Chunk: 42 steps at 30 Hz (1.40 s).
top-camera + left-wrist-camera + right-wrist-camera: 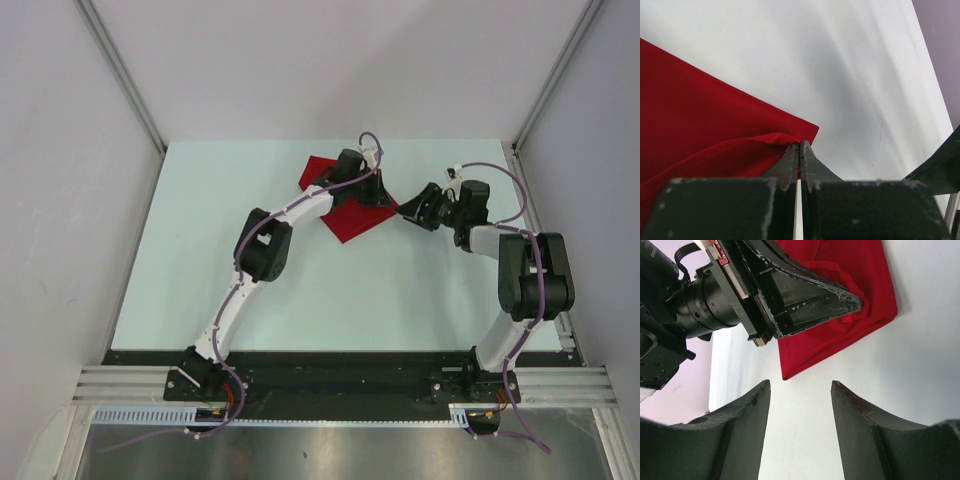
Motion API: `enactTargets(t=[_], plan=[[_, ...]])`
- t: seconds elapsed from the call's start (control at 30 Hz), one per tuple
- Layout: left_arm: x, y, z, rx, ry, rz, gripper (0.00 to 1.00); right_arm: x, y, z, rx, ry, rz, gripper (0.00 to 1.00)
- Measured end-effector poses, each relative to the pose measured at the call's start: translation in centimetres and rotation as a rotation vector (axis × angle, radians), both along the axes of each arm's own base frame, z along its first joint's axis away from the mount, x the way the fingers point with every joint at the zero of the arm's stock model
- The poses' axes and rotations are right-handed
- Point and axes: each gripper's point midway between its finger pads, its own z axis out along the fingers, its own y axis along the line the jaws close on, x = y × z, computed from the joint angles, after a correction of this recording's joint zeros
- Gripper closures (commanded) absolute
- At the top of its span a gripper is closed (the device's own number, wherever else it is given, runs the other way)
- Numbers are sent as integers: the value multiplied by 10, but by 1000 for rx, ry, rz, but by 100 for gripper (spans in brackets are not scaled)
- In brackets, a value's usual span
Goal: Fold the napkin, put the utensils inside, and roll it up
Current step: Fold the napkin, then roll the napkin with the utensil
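the table (400, 300) is the biggest thing i see, pale and flat; the left arm (262, 250) reaches from its base at the near edge out to the far middle of the table; the right arm (530, 275) rises at the right side and bends back toward the centre; the napkin (350, 222) lies at the far middle of the table, a plain red cloth, mostly flat, partly hidden under the wrist of the left arm; the left gripper (800, 146) is down on the napkin near one of its corners, its two fingers pressed almost together with only a thin slit between them, and it pinches the red cloth at its tips; the right gripper (800, 385) has its fingers wide apart and nothing between them; it hangs over bare table just beside the edge of the napkin and points toward the left gripper, near to it but not touching; a small raised fold (772, 138) of cloth runs up to the left fingertips.
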Motion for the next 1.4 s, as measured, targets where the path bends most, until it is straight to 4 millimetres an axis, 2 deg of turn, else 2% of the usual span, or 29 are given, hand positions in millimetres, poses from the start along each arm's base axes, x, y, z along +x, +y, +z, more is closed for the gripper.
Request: enactTargets(t=[0.27, 0.53, 0.6, 0.63, 0.67, 0.73, 0.83, 0.93, 1.07, 1.2, 1.3, 1.4], plan=[[5, -6, 3, -28, -8, 2, 100, 0, -2, 0, 2, 1, 1, 43], [2, -9, -8, -21, 5, -2, 100, 1, -2, -4, 3, 11, 1, 42], [2, -10, -10, -22, 10, -1, 86, 1, -2, -4, 3, 12, 1, 41], [2, -10, -10, -22, 12, 0, 66, 1, -2, -4, 3, 12, 1, 41], [2, -10, -10, -22, 14, 0, 56, 1, -2, -4, 3, 12, 1, 41], [2, -11, -8, -29, 16, 0, 40, 3, -3, -3, 1, 7, 2, 40], [1, -12, -6, -41, 18, -7, 25, 9, -8, -3, -14, -5, -5, 40], [1, -15, 0, -60, 11, -12, 16, 18, -19, -6, -31, -8, -29, 40], [4, -16, 13, -79, -14, -11, 14, 27, -31, -17, -42, 10, -58, 40], [7, -9, 38, -102, -36, 7, 11, 37, -38, -28, -48, 36, -72, 40], [6, 3, 59, -115, -51, 23, 10, 52, -39, -35, -51, 42, -71, 40], [5, 25, 86, -122, -75, 50, 9, 66, -40, -44, -49, 57, -70, 40]])
